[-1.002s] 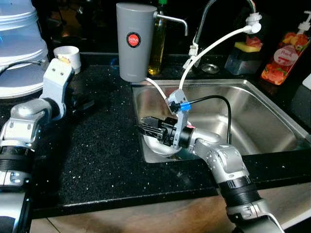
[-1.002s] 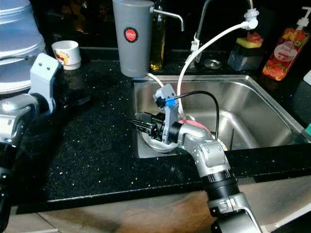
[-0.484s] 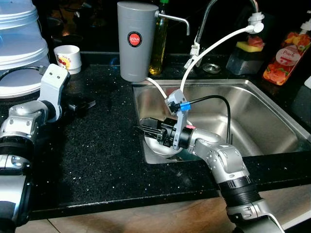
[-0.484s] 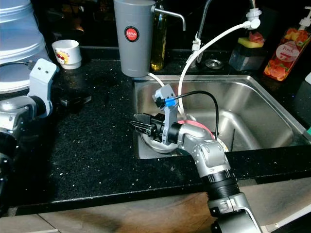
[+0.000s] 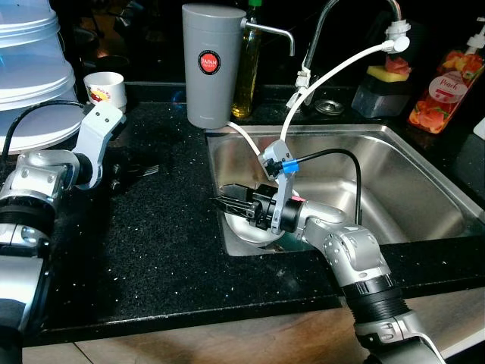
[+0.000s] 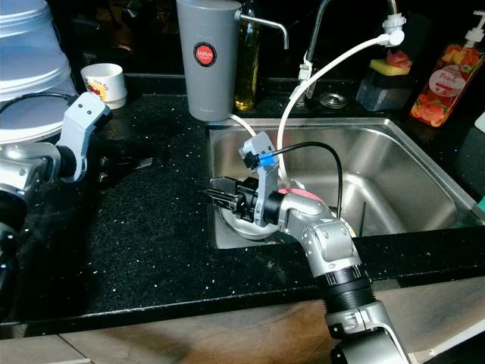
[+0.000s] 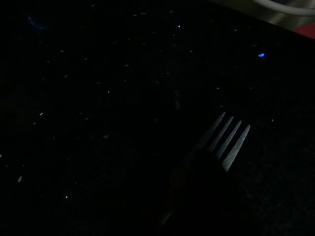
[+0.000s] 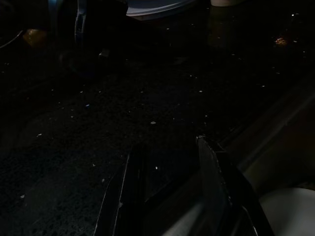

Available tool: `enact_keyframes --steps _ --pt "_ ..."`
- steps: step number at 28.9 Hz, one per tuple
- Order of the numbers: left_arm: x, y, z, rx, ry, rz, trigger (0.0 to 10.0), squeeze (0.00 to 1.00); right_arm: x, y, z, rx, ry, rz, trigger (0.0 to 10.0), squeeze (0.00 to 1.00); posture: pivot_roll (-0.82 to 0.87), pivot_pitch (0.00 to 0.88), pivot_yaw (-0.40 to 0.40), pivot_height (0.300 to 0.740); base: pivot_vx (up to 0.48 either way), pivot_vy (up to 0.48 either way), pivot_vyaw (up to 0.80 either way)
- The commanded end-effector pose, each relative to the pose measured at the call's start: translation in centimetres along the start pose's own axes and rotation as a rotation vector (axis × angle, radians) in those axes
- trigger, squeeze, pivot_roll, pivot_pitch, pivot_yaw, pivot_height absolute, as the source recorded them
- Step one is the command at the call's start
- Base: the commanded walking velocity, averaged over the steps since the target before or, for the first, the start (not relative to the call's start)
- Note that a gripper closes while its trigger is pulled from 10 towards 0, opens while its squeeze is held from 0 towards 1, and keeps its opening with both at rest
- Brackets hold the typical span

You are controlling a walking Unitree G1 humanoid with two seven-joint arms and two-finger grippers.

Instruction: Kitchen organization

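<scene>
Fork (image 5: 144, 171): lies low over the black speckled bench (image 5: 174, 250), well to the left of the sink (image 5: 402, 178), tines pointing toward the sink. Left wrist view shows four pale tines (image 7: 227, 141) projecting past the dark pincer body; handle end is hidden in shadow. Left pincer (image 5: 121, 176) is pinching the fork by its handle, just above or on the bench; contact with the bench cannot be told.

Right pincer (image 5: 227, 205): at the sink's left end, above the basin's left rim, pointing toward the bench. Right wrist view shows its two fingers (image 8: 211, 182) spread apart with a gap between them, nothing between. A white round dish (image 5: 254, 231) sits in the sink bottom directly under this pincer; a pink item (image 6: 303, 196) shows just behind the wrist, partly hidden.

Around the sink: grey cylindrical water filter (image 5: 208, 64) with red round label stands on the bench at the sink's back left corner; a yellow oil bottle (image 5: 246, 68) just behind it. White hose (image 5: 333, 72) runs from the faucet (image 5: 333, 15) down into the sink. Sponge holder (image 5: 383, 87) and a fruit-print soap bottle (image 5: 447, 83) stand behind the sink, toward its right. Small white cup (image 5: 106, 87) and stacked white containers (image 5: 30, 68) sit far left of the sink, at the bench's back.
</scene>
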State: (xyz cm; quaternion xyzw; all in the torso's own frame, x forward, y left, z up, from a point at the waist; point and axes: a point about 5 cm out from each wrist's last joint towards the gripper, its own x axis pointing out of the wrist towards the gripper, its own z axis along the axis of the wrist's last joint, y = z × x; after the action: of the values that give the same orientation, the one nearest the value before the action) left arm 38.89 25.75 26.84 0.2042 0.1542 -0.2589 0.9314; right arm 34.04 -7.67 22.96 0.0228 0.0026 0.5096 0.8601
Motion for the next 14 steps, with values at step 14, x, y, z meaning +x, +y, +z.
enact_keyframes --steps 14 --pt "-0.6 1.3 1.6 -0.182 -0.116 0.116 0.0 0.0 -0.2 -0.6 0.7 0.003 -0.03 -0.037 10.0 0.0 0.07 0.105 -0.052 0.74 0.0 0.0 0.0"
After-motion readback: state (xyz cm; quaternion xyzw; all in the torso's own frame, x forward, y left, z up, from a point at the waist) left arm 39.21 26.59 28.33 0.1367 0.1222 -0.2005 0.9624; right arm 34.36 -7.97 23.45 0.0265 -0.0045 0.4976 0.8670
